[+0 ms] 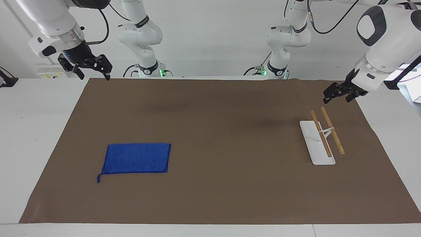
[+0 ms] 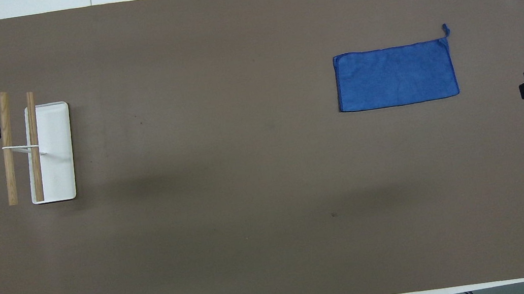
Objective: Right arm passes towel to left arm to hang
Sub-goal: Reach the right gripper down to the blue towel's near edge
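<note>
My right gripper [image 1: 93, 67] and left gripper [image 1: 338, 92] hang released over the mat's ends, and the towel [image 1: 136, 158] lies flat, untouched, well apart from the rack [image 1: 320, 138].

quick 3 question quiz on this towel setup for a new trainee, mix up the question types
1. True or false: the towel is draped over the rack.
2. Multiple choice: the towel lies (a) flat on the brown mat, (b) on the rack's white base, (c) in the right gripper.
3. Fill in: the rack stands toward the ____ arm's end of the table.

Key
1. False. It lies flat on the mat, apart from the rack.
2. a. The right gripper and the left gripper are both open, raised and holding nothing.
3. left.
</note>
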### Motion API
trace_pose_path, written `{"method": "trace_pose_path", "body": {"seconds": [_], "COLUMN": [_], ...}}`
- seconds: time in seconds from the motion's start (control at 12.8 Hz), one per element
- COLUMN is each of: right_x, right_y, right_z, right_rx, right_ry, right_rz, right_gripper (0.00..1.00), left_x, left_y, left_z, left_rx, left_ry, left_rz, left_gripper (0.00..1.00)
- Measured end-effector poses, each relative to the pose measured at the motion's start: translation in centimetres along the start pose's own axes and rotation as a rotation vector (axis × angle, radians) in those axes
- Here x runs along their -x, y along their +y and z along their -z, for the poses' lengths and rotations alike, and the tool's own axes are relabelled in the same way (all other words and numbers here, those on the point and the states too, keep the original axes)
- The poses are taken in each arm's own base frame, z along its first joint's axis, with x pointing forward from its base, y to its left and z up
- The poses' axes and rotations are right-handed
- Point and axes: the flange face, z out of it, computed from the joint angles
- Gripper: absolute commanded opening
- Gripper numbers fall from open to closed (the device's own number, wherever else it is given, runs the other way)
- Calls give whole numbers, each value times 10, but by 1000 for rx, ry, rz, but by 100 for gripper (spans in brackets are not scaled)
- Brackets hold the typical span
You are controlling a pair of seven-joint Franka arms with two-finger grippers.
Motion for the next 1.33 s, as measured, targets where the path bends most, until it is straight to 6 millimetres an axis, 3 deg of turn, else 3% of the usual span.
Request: {"method": "trace_pose_path", "body": {"seconds": [0.7, 0.86, 1.02, 1.33], "right_x": [-1, -12, -34, -94], "right_y": [2, -3, -17, -41], "right_z": [1, -3, -42, -163], "right_rx": [-3, -7, -8, -10], "right_ry": [11, 80, 118, 141], "right_rz": [-4, 5, 30, 66], "right_gripper": [100, 100, 100, 100], "left_x": [0, 0, 0, 0], "left_y": [0, 0, 0, 0], "left_z": [0, 0, 0, 0], "left_rx": [0, 0, 0, 0], "left_ry": [0, 0, 0, 0], "left_rz": [0, 0, 0, 0], "left_gripper": [100, 100, 100, 100]}}
